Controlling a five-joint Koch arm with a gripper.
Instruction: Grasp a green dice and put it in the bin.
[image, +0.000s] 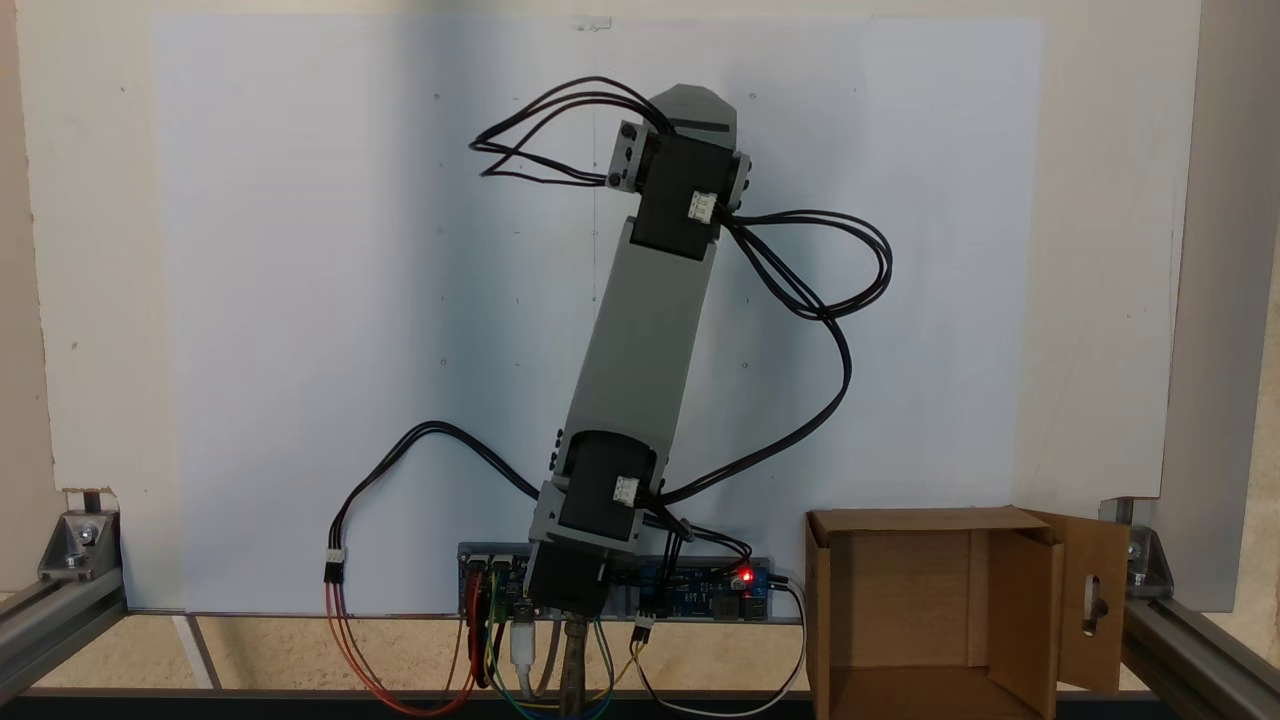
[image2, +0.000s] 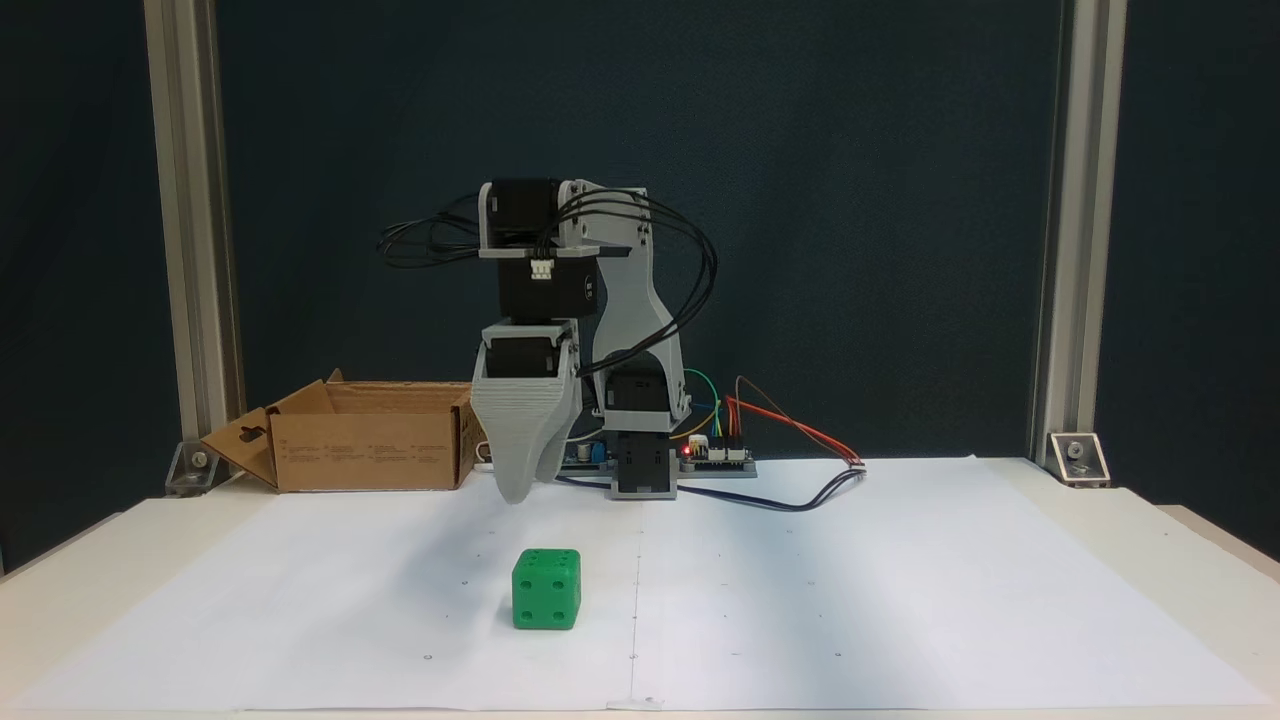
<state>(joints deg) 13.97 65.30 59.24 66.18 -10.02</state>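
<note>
Hand (image2: 522, 490) hangs tip-down off the folded arm (image2: 630, 300), seen from the front in a fixed view. Grey ribbed jaw tapers to a single point just above the white paper; the second jaw lies behind it, so whether the hand is spread or pressed together cannot be told. Nothing visibly held.

Green dice (image2: 546, 589) sits on the white paper sheet (image2: 800, 600), below the hand tip and slightly to its right in this view. Clear gap between the two, no contact. Front face shows four pips; top face also pipped, count unclear.

Bin (image2: 370, 435), brown cardboard, stands behind and left of the hand in this view, near the arm base, flaps open, the left flap with a slot cutout. In the other fixed view, from above, the bin (image: 1035, 610) is at lower right, open and showing bare cardboard inside, slotted flap on its right side.

Circuit board (image: 700, 590) with a red light lies beside the arm base (image: 570, 580); coloured wires (image: 420, 690) trail off it across the tabletop (image2: 1150, 560).
</note>
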